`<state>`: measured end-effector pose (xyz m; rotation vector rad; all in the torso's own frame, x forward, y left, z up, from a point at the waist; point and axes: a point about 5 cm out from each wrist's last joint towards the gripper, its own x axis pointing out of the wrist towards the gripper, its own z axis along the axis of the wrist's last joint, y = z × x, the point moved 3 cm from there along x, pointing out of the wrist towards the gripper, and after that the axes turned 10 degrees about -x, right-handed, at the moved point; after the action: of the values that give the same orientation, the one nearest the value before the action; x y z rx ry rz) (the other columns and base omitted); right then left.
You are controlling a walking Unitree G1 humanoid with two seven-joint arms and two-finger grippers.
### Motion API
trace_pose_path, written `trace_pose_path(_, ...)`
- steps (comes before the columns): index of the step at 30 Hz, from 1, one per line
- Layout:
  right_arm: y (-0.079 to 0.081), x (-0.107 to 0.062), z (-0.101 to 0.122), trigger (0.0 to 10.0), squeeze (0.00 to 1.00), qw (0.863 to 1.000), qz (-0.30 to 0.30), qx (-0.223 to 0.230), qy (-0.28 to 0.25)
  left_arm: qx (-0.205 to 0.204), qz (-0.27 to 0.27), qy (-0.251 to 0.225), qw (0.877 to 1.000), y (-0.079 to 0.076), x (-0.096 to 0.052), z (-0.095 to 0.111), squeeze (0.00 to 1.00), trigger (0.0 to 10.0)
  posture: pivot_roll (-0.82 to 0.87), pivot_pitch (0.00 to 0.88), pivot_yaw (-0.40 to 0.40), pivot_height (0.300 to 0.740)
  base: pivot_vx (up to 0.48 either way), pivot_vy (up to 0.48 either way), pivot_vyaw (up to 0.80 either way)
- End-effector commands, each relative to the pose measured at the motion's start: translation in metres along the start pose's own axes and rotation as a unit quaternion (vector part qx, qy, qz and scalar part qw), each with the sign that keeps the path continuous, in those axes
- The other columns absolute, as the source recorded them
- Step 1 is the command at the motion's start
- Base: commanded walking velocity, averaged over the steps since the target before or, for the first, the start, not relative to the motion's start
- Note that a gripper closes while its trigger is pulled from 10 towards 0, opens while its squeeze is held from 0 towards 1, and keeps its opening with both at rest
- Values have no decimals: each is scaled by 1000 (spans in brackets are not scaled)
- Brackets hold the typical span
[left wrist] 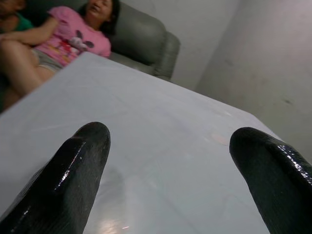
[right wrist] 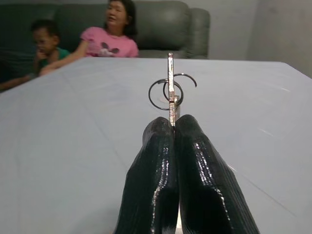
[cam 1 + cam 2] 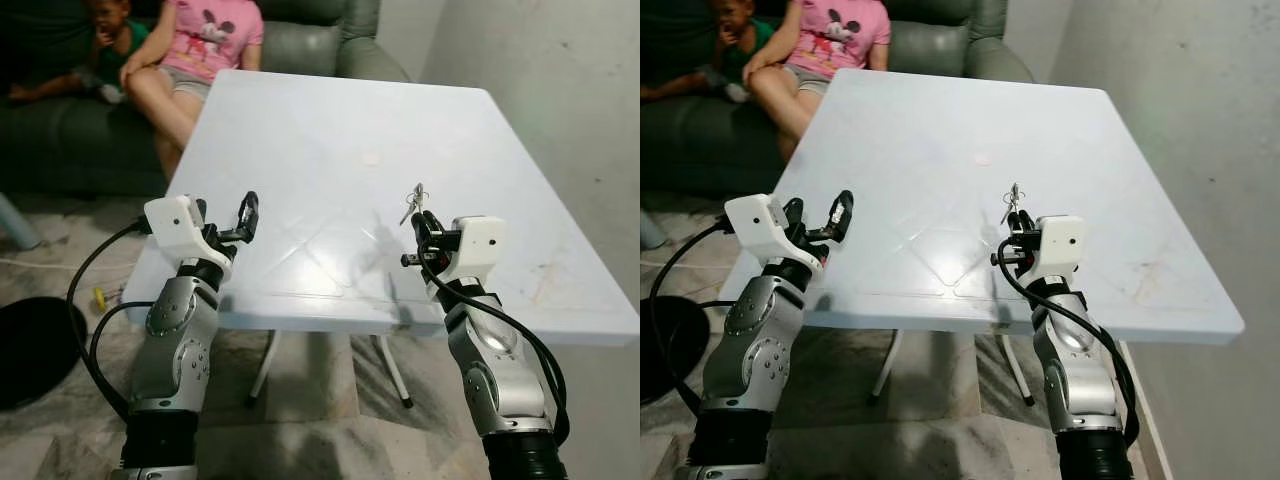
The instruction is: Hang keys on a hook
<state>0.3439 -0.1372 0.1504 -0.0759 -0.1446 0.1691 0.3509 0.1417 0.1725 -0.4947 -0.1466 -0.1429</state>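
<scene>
My right gripper (image 3: 422, 222) is shut on a small bunch of keys (image 3: 414, 202), held over the near right part of the white table (image 3: 340, 120). In the right wrist view the keys (image 2: 170, 92) stick up edge-on from between the closed fingertips (image 2: 161, 131), with thin metal rings around the blade. My left gripper (image 3: 247, 212) hovers over the table's near left corner, open and holding nothing; its two black fingers (image 1: 78, 165) stand wide apart in the left wrist view. I see no hook in any view.
Two people sit on a dark green sofa (image 3: 300, 40) behind the table's far left end. A grey wall (image 3: 560, 90) runs close along the table's right side. A black round object (image 3: 35, 345) and cables lie on the tiled floor at left.
</scene>
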Motion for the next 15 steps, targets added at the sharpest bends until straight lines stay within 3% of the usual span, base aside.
trace_pose_path(1, -3, 1, 1, 10000, 0, 1000, -9, -2, -4, -1, 5, 1, 1000, -1, 2, -3, 0, 10000, 72, 43, -70, 732, 0, 0, -738)
trace_pose_path(15, -7, -1, -3, 10000, 0, 1000, -25, -1, 3, 7, 22, 3, 1000, 8, 3, -4, 0, 10000, 70, 15, -67, 732, 0, 0, -724)
